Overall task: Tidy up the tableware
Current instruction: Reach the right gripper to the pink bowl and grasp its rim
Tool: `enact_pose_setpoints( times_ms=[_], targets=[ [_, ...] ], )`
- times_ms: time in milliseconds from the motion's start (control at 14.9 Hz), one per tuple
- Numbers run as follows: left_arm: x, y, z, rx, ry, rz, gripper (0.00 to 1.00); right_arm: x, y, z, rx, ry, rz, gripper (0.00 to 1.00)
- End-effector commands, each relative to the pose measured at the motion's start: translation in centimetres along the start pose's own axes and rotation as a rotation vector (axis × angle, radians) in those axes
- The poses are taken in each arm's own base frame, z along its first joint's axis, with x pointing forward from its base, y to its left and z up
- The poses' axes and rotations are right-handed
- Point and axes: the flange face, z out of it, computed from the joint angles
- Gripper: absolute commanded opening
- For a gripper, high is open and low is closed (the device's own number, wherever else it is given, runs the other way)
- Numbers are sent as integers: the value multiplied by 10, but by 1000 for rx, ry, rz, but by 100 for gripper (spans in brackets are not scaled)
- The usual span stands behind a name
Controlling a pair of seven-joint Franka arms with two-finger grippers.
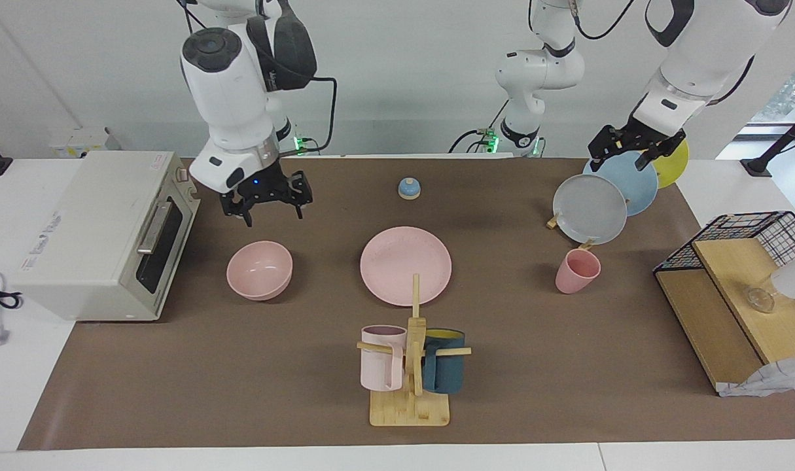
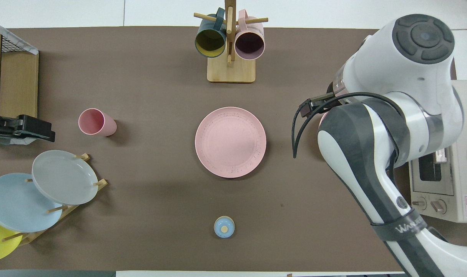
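Three smooth, matte pink pieces are sitting on the brown tabletop (image 1: 175, 392): one plate, one bowl and one cup. The wide, flat, round plate (image 1: 406, 265) is lying in the middle, face up. The deep round bowl (image 1: 260, 269) is sitting toward the right arm's end of the tabletop, near the white toaster oven (image 1: 103, 235), with its mouth facing up. The small cup (image 1: 576, 271) has no handle and is getting narrower toward its bottom. It is sitting toward the left arm's end, upright with its mouth facing up, just beside the wooden plate rack (image 2: 64, 209).

The rack is holding three round plates on edge: one grey (image 1: 589, 208), one blue (image 1: 626, 180) and one yellow (image 1: 673, 162). Two mugs with handles, one pale pink (image 1: 382, 358) and one dark teal (image 1: 444, 360), are hanging on a wooden mug tree (image 1: 411, 392).

The right tool (image 1: 266, 208) is hanging over the tabletop close to the bowl, with its black fingers spread apart. The left tool (image 1: 636, 149) is hanging near the plate rack; whether it is spread or pressed together cannot be told.
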Motion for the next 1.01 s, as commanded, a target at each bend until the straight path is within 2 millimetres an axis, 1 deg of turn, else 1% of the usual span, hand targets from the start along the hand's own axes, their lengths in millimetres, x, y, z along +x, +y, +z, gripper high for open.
enact_pose_setpoints(
  times_ms=[0,134,201,335,402,536,670,804,938],
  targets=[
    [-5,-2,-5,12,-3,-12,100,-18,9,42,-3,26,-6,100],
    [-5,-1,-5,12,-1,-9,100,-32,16,70,1,50,16,99],
    [-5,-1,-5,12,0,-9,100,-35,22,81,1,53,31,97],
    [-5,-2,-5,12,-3,-12,100,-36,26,90,2,42,76,95],
    [-5,-2,-4,12,-4,-12,100,-35,28,95,0,38,93,91],
    [-5,-2,-5,11,-1,-15,100,-36,26,109,0,31,95,88],
    [-5,-2,-5,11,0,-16,100,-41,26,126,0,25,95,82],
    [-4,-2,-6,11,3,-18,100,-44,26,133,-2,25,93,79],
    [-4,-2,-6,11,5,-18,100,-44,24,139,-3,15,90,74]
  ],
)
